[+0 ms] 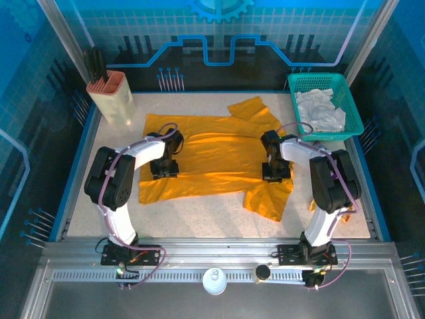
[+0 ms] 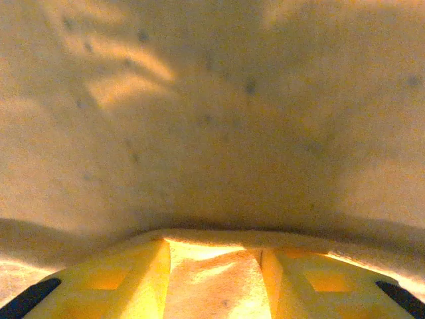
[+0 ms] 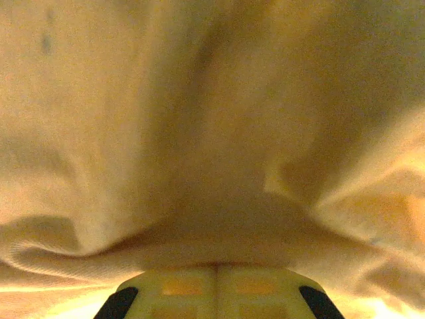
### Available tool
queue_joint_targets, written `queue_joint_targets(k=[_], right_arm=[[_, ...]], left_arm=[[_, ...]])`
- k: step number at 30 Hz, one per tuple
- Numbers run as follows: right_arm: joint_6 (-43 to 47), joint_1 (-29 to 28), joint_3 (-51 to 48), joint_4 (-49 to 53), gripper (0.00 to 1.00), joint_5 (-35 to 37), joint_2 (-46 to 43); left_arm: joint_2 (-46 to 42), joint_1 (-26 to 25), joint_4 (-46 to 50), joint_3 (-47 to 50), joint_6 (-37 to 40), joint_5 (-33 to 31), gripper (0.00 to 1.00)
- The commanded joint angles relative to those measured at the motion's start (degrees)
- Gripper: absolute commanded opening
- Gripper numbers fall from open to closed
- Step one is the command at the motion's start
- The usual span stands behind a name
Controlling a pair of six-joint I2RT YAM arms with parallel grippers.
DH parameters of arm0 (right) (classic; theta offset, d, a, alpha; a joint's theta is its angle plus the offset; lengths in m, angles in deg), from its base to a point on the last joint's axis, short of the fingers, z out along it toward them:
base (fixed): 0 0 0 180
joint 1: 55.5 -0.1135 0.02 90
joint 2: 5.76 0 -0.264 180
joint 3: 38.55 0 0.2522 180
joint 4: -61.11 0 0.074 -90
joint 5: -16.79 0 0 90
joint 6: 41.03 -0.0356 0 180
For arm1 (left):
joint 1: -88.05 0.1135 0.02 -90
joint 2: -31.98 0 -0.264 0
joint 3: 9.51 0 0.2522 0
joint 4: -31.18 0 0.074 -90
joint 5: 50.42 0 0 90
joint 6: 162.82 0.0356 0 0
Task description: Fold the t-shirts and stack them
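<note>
The mustard-orange t-shirt [image 1: 219, 153] lies spread across the middle of the table, one sleeve at the far right and one at the near right. My left gripper [image 1: 165, 167] is down on its left part. In the left wrist view the fingers [image 2: 149, 272] stand apart, with orange cloth [image 2: 212, 133] lying between them and draped over their tips. My right gripper [image 1: 276, 171] presses on the shirt's right part, and its jaws [image 3: 216, 269] are shut together under a fold of the cloth [image 3: 199, 133]. The pale white-grey t-shirt [image 1: 320, 109] sits crumpled in the basket.
A green mesh basket [image 1: 292, 86] stands at the back right corner. A beige holder [image 1: 111, 98] with dark tools stands at the back left. Bare tabletop [image 1: 199, 216] shows between the shirt and the arm bases. Blue walls ring the table.
</note>
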Motion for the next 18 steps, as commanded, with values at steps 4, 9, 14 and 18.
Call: queue_joint_targets(k=[4, 9, 14, 18], right_arm=[[-0.4, 3.2, 3.4, -2.6, 0.00, 2.4, 4.3], [0.0, 3.0, 3.8, -1.4, 0.00, 0.7, 1.9], [1.7, 1.2, 7.6, 1.8, 0.02, -1.5, -4.2], [3.9, 1.2, 16.7, 4.0, 0.03, -2.7, -0.8]], left_arm=[[6.4, 3.4, 1.0, -5.9, 1.4, -5.4, 0.43], [5.5, 3.5, 2.5, -8.1, 2.0, -4.0, 0.43], [-3.0, 2.6, 5.8, -10.2, 1.8, -2.6, 0.51], [-4.3, 2.7, 9.1, -18.3, 3.7, -3.6, 0.59]])
